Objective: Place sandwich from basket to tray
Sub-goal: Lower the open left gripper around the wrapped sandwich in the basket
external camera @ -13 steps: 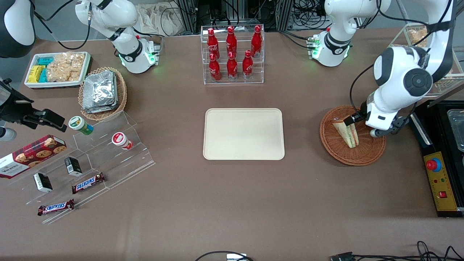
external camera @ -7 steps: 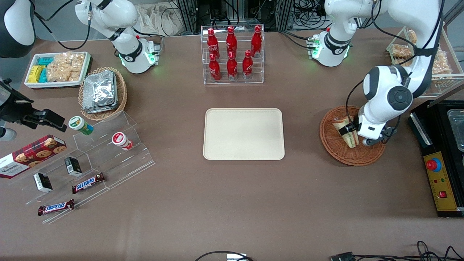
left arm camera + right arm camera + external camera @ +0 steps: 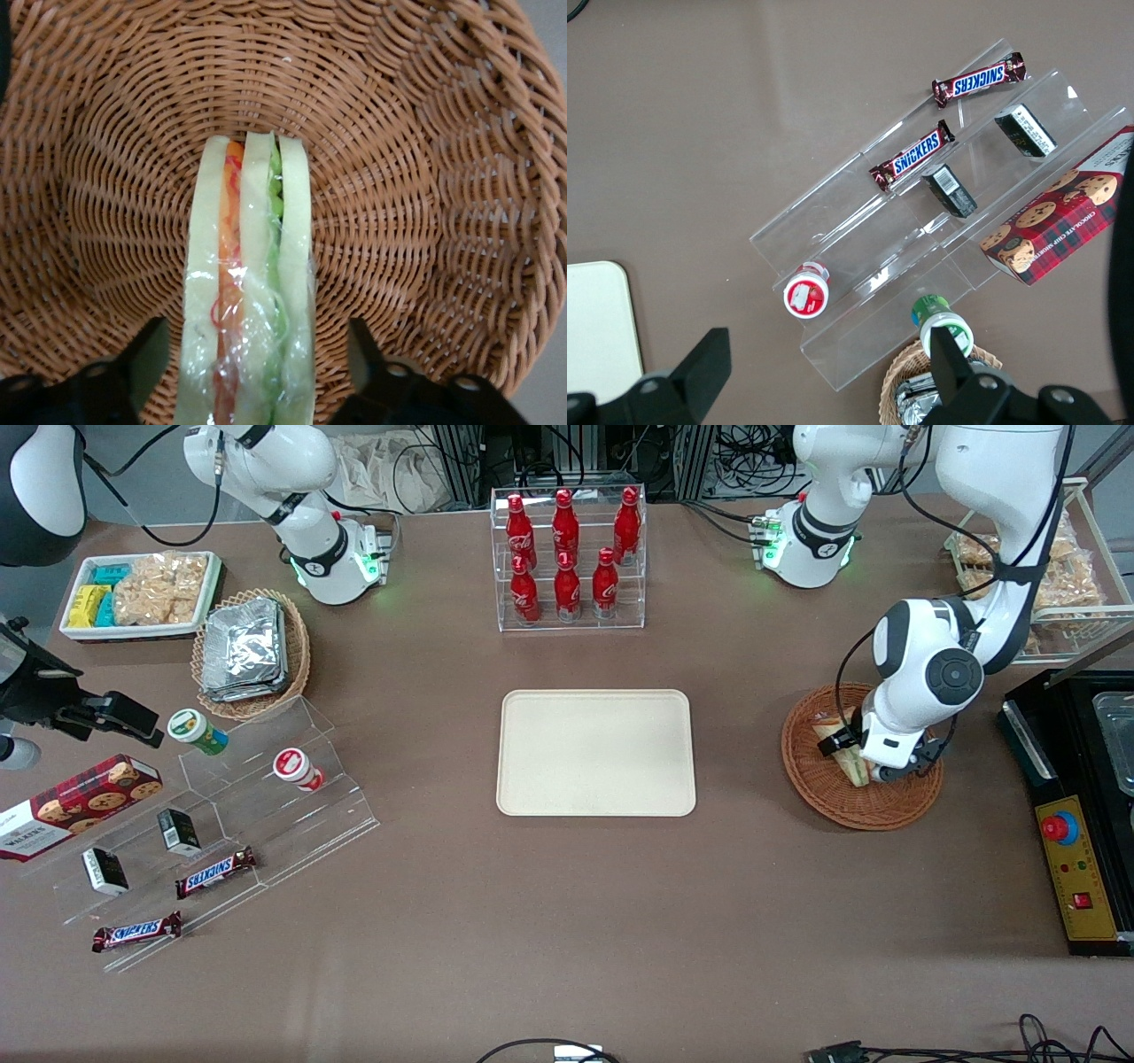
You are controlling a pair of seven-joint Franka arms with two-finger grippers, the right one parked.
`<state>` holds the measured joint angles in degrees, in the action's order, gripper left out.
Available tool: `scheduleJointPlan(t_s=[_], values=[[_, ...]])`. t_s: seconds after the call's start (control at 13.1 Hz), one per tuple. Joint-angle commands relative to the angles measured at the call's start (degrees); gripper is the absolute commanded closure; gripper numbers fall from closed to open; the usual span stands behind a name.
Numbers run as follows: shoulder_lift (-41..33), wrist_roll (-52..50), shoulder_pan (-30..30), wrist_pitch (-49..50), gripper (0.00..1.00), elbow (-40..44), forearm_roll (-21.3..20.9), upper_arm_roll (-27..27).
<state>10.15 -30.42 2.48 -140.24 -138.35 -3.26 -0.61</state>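
The sandwich (image 3: 248, 310), a clear-wrapped wedge with orange and green filling, stands on its edge in the brown wicker basket (image 3: 390, 177). My left gripper (image 3: 255, 341) is open and down inside the basket, one black finger on each side of the sandwich, with a small gap on both sides. In the front view the gripper (image 3: 858, 755) covers part of the sandwich (image 3: 842, 742) in the basket (image 3: 828, 804), toward the working arm's end of the table. The cream tray (image 3: 595, 753) lies bare at the table's middle.
A black control box (image 3: 1076, 864) with a red button stands beside the basket. A wire rack of snack bags (image 3: 1054, 576) and a clear rack of red bottles (image 3: 567, 558) stand farther from the front camera. Toward the parked arm's end sits a foil-packet basket (image 3: 251, 651).
The left arm has come down over the basket. The gripper has dropped lower, so its fingers now straddle the sandwich, which has not moved.
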Motion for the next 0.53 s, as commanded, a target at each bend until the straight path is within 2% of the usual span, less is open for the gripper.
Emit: scheduleJointPlan(t_s=[0.0, 0.31, 0.46], values=[[-0.5, -1.3, 0.1, -2.4, 1.0, -1.7, -1.0, 0.1], [-2.4, -1.1, 0.1, 0.3, 1.0, -1.4, -1.0, 0.1], [-7.7, -0.5, 0.1, 6.7, 1.0, -0.4, -1.0, 0.1]])
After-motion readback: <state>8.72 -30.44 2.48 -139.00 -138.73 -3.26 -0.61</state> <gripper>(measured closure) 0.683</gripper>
